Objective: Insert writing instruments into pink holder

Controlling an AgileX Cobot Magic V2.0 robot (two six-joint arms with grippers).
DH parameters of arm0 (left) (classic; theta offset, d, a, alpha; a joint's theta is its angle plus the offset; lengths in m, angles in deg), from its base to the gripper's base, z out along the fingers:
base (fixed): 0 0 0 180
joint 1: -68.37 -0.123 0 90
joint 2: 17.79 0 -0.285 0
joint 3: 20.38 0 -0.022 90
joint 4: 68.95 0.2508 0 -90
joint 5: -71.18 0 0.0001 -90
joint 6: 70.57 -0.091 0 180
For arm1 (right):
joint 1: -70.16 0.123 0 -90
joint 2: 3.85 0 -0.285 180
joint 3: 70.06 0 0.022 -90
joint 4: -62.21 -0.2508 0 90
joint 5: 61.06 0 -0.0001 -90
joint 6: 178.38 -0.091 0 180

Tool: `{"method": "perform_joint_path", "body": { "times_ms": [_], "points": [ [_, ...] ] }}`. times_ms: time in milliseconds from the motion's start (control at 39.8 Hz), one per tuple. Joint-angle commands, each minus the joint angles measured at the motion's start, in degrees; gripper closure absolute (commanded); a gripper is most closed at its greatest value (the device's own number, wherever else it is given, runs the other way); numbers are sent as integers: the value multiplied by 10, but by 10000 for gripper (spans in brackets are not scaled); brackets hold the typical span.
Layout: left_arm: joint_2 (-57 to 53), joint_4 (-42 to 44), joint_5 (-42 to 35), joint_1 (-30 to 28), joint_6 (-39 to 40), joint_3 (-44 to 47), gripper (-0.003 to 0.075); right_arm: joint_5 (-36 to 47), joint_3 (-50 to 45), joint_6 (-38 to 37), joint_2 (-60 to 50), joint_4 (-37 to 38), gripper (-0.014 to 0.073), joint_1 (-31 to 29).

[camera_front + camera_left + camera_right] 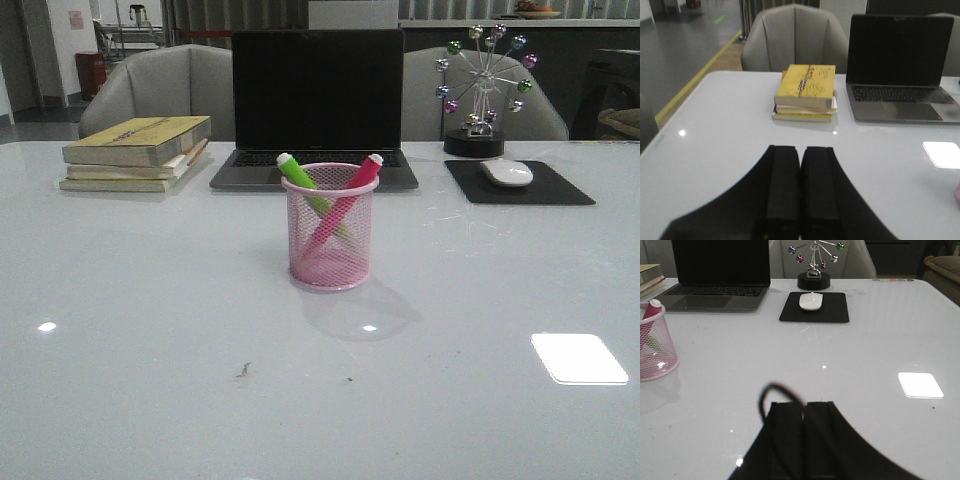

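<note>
The left gripper (800, 192) is being held level above the table, fingers pressed together on nothing. The right gripper (804, 440) is being held likewise, fingers closed and empty.

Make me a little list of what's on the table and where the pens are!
holder: pink holder standing upright mid-table
pens: green marker and pink marker both inside it, leaning crossed
behind: laptop, open, screen dark
left side: books stacked
right side: mouse on a mouse pad, ferris wheel toy behind it
left hand: shut, empty
right hand: shut, empty
</note>
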Motion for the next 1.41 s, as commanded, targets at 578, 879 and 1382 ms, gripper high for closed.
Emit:
{"method": "perform_joint_path", "body": {
  "times_ms": [578,879,1382],
  "points": [
    [-272,29,-59,-1,3,199,628,47,-1,0,-11,5,569,0],
    [-304,-7,-66,-1,3,253,628,47,-1,0,-11,5,569,0],
    [-304,-9,-72,-1,3,257,628,47,-1,0,-11,5,569,0]
  ]
}}
